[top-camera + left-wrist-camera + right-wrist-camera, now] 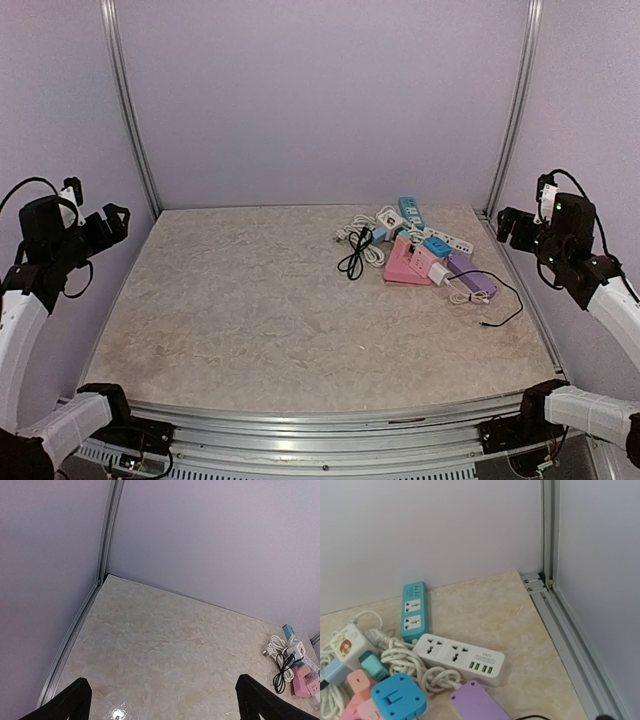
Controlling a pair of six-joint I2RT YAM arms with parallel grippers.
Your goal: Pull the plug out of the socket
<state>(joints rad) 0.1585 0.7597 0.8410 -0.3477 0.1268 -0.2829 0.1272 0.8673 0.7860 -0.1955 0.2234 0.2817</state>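
The left hand [100, 218] and the right hand [515, 228] are hanging spread wide, gripping nothing, above opposite desk [250, 300] edges. The white plug [440, 272] is sitting in the pink socket block [404, 264], among tangled power strips [457, 657] far right. Recommended: pin the block, grip the plug body, pull straight out along its pins. No containers are showing.

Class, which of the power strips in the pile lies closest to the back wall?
The teal power strip, beyond the white strip and the purple strip.
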